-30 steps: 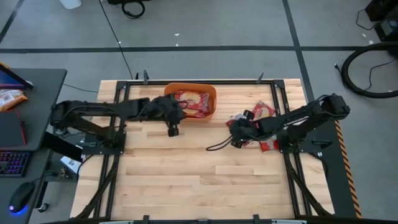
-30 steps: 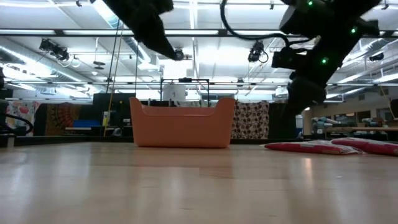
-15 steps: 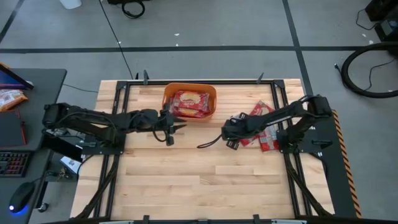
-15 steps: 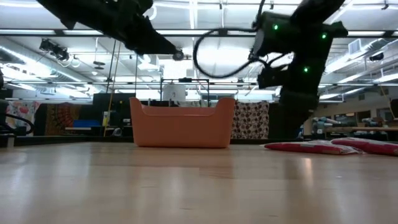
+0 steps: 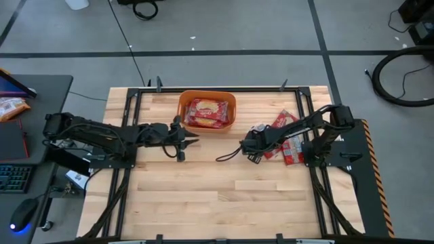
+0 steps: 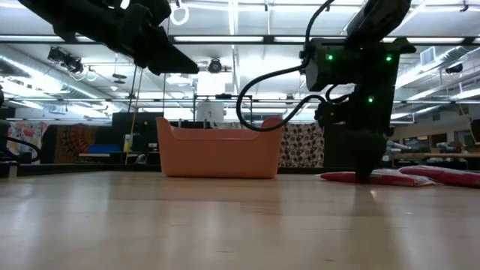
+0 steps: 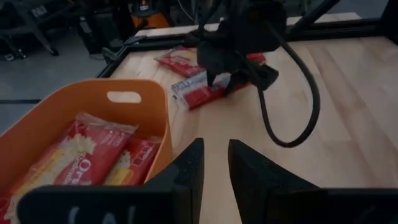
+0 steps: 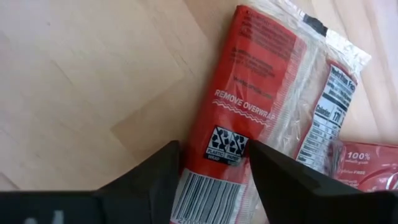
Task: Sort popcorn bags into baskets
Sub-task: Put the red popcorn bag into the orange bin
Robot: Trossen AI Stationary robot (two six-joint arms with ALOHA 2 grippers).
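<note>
The orange tub [image 5: 232, 114] stands at the table's far middle with red popcorn bags [image 5: 205, 112] lying flat in it; they also show in the left wrist view [image 7: 81, 149]. Several loose red bags [image 5: 288, 125] lie flat on the table to the tub's right. My right gripper [image 5: 249, 146] is open and points down on the nearest loose bag [image 8: 261, 93]. My left gripper [image 5: 194, 140] hangs empty above the table, just nearer than the tub's left end, its fingers [image 7: 193, 168] almost together. My right gripper comes from above, pointing down, at the bag's barcode end [image 8: 227, 146], one open finger on each side of the recycling mark. In the low view the fingertips [image 6: 364, 174] reach down to the bag. The bag lies flat on the table, not bunched.
Two more red bags [image 8: 367, 168] lie beside the one under my right gripper, toward the table's right edge. A black cable loop [image 5: 227, 156] hangs from my right arm over the table's middle. The near half of the wooden table [image 5: 224, 203] is bare.
My left gripper has moved a little toward the table's near side. My right gripper has moved a little toward the table's left and gone down onto the loose bag.
</note>
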